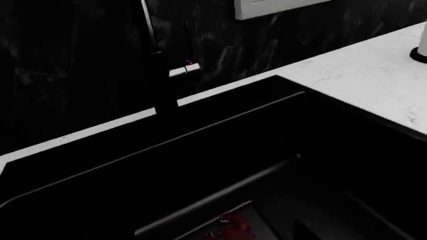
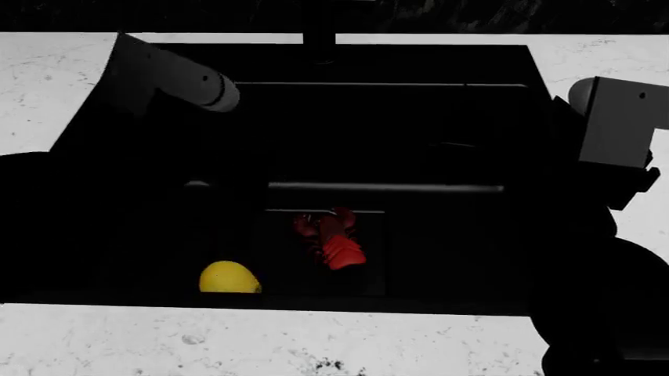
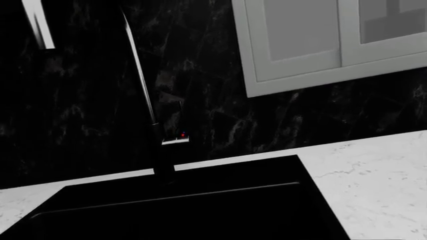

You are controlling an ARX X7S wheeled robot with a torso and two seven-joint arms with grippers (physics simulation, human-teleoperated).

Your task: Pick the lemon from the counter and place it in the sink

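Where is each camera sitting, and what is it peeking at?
Head view: high on the robot's head, looking down into the sink at the lemon and a red object; both arms show.
Left wrist view: near the left gripper, looking across the sink at the faucet and counter; no gripper visible.
Right wrist view: near the right gripper, facing the dark wall and a white-framed window; no gripper visible.
Shared: both wrist views show the faucet.
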